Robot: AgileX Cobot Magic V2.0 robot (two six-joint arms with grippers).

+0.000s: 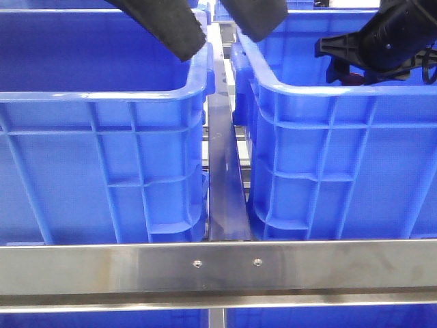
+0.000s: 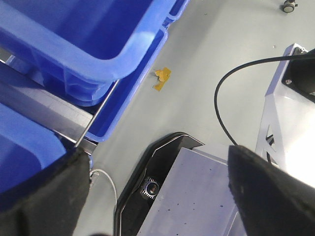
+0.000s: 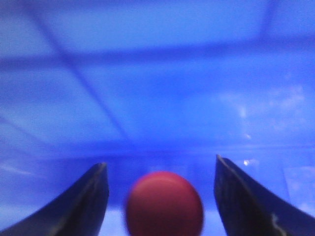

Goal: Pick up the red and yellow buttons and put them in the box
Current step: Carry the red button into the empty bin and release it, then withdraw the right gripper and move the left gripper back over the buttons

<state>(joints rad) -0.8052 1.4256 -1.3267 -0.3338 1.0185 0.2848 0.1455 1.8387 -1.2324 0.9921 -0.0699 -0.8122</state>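
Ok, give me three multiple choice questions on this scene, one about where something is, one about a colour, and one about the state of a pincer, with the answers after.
1. Where is the red button relative to the right pincer?
A. Between its two fingers
B. On the floor outside the crates
C. On the metal rail

2. What colour are the two crates in the front view, the left crate and the right crate?
A. Green
B. Blue
C. Grey

3. How do the fingers of the left pincer stand?
A. Clamped on a button
C. Spread apart with nothing between them
B. Pressed together

Answers:
1. A, the right wrist view shows the red disc in the gap between the dark fingers, with blue plastic behind.
2. B, both ribbed crates are bright blue.
3. C, the left wrist view shows a wide gap with only floor and the robot's base behind.
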